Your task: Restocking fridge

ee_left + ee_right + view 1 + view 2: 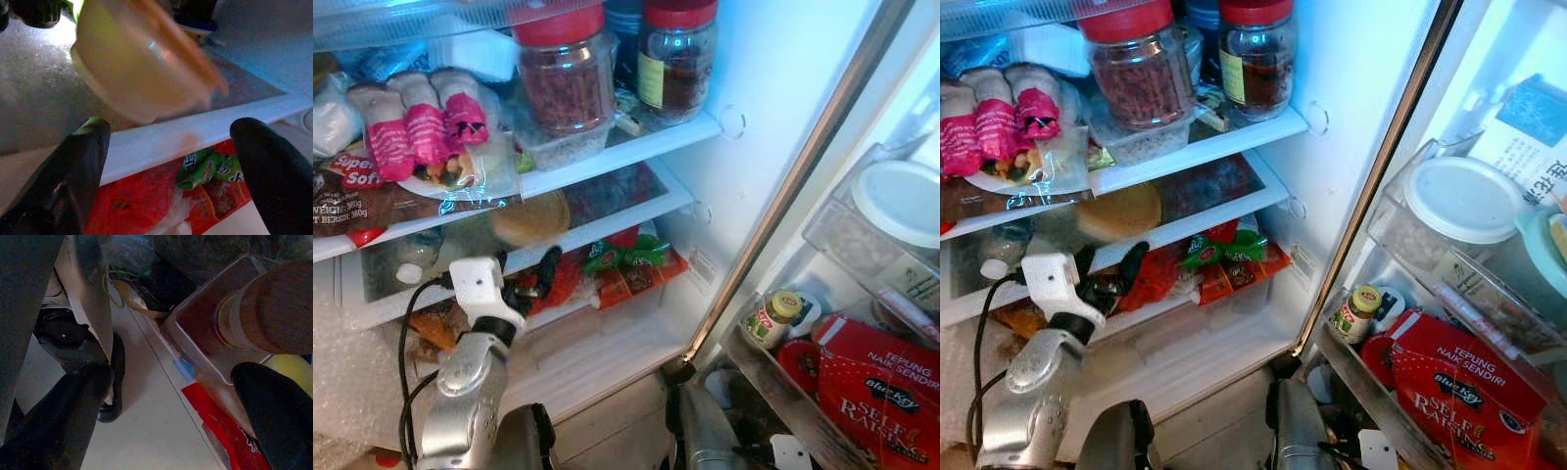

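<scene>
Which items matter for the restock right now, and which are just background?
In play:
- left hand, open, at the glass shelf edge
- tan lidded tub on that shelf
- right hand, open, low by the door

Background:
- red-lidded jars
- pink-wrapped rolls
- red and green packets
- flour box in the door bin

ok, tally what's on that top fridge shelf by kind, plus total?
Red-lidded jars: 2
Pink-wrapped rolls: 3
Total: more than 5, with the other items there

The left gripper is open at the shelf below.
</scene>
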Robot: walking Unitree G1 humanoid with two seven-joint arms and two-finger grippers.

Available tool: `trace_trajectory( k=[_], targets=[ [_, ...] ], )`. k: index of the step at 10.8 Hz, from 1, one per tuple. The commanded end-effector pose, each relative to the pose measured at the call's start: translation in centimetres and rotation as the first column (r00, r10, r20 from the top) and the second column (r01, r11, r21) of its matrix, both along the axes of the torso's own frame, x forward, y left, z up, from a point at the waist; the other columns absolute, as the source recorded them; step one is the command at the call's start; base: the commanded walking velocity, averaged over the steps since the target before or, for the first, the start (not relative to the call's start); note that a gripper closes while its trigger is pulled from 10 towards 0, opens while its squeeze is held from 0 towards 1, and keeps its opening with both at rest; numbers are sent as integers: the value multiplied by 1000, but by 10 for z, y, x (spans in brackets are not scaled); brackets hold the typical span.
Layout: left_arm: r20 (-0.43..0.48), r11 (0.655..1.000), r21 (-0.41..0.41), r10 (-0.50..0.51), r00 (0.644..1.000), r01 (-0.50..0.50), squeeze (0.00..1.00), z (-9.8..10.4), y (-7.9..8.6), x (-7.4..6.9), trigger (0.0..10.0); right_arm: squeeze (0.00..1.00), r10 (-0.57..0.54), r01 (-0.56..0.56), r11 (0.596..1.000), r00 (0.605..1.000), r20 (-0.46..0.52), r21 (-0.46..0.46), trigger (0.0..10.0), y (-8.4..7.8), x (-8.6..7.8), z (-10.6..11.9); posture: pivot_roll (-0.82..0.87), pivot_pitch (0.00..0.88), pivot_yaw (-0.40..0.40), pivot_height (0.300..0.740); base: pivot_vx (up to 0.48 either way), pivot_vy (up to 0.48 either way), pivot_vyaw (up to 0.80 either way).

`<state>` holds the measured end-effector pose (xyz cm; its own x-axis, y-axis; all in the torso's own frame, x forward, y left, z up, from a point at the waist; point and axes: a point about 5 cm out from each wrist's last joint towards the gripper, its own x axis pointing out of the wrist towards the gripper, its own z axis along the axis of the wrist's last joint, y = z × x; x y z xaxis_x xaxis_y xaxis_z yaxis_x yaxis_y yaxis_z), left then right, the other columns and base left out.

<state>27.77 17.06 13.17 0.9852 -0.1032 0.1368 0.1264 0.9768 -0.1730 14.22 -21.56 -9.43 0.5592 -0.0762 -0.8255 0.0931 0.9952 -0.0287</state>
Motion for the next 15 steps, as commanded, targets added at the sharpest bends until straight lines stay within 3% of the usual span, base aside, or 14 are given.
trace_trajectory(
  k=[1, 4, 9, 15],
  targets=[
    [15, 1000, -10, 21, 1000, -21, 0, 4, 0, 1, 10000, 0, 7, -7, 1000, 999, -35, 9, 10000, 1, -9, -4, -193, 132, -9, 583, 0, 0, 0],
    [81, 999, -47, 1, 997, 3, 0, 24, -13, 18, 10000, 0, 4, -4, 1000, 999, -33, 6, 10000, 1, -8, -3, -204, 126, -6, 583, 0, 0, 0],
    [24, 981, 192, -42, 999, 36, 0, -1, -8, -2, 10000, 0, 2, -2, 1000, 1000, -31, 10, 10000, 3, -8, -4, -196, 122, 3, 583, 0, 0, 0],
    [32, 970, 243, -29, 999, 20, 0, -5, -8, -2, 10000, 0, -1, 1, 1000, 999, -35, 11, 10000, 3, -10, -4, -207, 93, 11, 583, 0, 0, 0]
  ],
)
